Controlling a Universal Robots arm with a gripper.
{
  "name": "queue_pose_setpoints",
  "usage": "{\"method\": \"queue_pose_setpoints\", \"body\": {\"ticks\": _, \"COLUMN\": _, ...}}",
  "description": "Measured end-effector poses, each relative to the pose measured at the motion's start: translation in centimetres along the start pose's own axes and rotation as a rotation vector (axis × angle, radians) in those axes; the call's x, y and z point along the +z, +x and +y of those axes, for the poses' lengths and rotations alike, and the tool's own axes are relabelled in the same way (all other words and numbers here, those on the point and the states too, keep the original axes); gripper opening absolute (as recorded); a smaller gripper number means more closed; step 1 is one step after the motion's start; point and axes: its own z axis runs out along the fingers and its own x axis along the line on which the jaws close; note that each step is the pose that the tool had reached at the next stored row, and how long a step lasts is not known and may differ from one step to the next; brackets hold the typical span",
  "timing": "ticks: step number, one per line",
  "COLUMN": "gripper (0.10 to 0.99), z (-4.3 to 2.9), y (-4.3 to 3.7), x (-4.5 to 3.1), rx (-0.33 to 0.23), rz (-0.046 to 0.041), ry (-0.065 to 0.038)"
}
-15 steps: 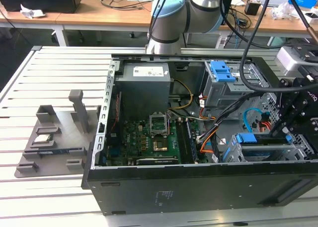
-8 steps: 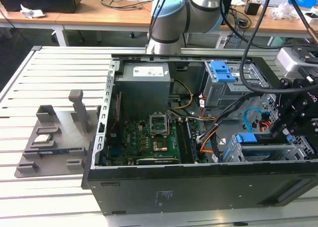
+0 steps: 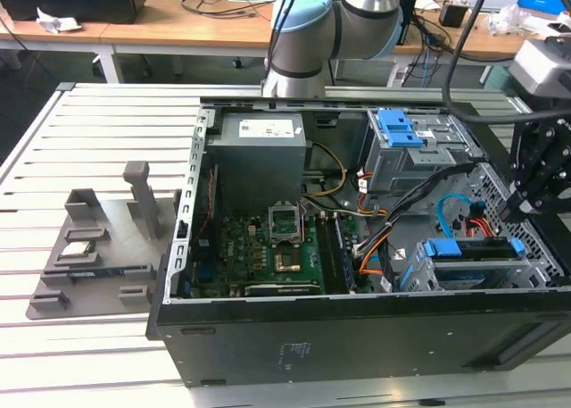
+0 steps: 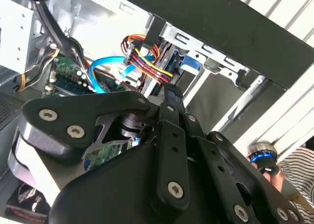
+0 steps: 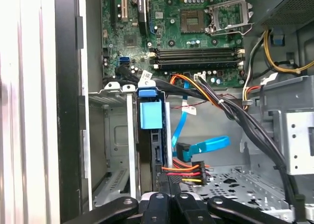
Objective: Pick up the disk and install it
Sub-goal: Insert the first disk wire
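Disk (image 3: 471, 250) is seen seated edge-up in the drive cage (image 3: 535, 247) at the exterior view's right, blue rails showing. Gripper (image 3: 522, 207) is held just above its cable end; jaw state cannot be told. Push should be kept square to the cage, clear of the cables (image 5: 189, 167).

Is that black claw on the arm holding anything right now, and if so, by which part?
It cannot be told. The tool sits at the end of the disk seated in the drive cage, but any contact is hidden.
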Motion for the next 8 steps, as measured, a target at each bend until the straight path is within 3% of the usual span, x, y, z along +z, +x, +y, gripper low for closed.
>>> {"method": "queue_pose_setpoints", "body": {"ticks": 3, "gripper": 0.106, "z": 0.07, "y": -0.06, "x": -1.13, "rx": 0.000, "rz": 0.0000, "ry": 0.000}}
{"method": "queue_pose_setpoints", "body": {"ticks": 8, "gripper": 0.106, "z": 0.09, "y": -0.06, "x": -1.43, "rx": 0.000, "rz": -0.0003, "ry": 0.000}}
